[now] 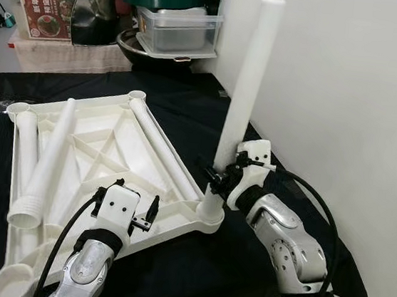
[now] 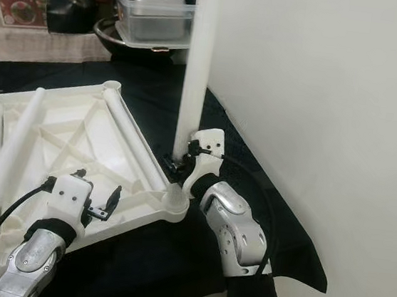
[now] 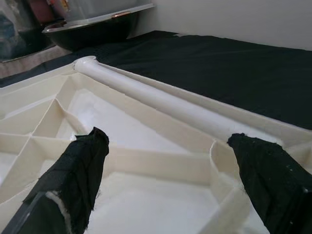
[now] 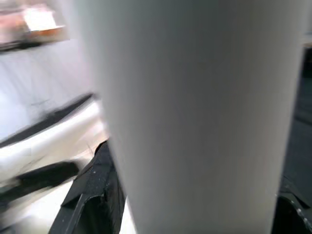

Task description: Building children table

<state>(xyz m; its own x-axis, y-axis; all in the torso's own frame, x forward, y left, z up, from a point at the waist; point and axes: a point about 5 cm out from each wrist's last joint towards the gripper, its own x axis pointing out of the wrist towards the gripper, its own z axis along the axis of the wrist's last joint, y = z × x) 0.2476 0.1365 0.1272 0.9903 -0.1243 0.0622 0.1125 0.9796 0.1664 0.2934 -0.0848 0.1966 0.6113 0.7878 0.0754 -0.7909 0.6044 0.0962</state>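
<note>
The right gripper [image 1: 218,180] is holding a white table leg [image 1: 246,96] upright in the near corner socket of the upside-down tabletop [image 1: 105,145].

The tabletop is lying on a black cloth [image 1: 209,114] beside the white wall, and the leg is leaning a little. The right gripper's fingers are closing around the leg low down. The left gripper [image 3: 165,170] is hovering over the ribbed underside with its fingers spread wide, holding nothing. Three more legs [image 1: 46,160] are lying loose on the tabletop.

smooth cream plastic tabletop [image 1: 105,145] and leg [image 1: 243,103] on matt black cloth [image 1: 190,97].
</note>
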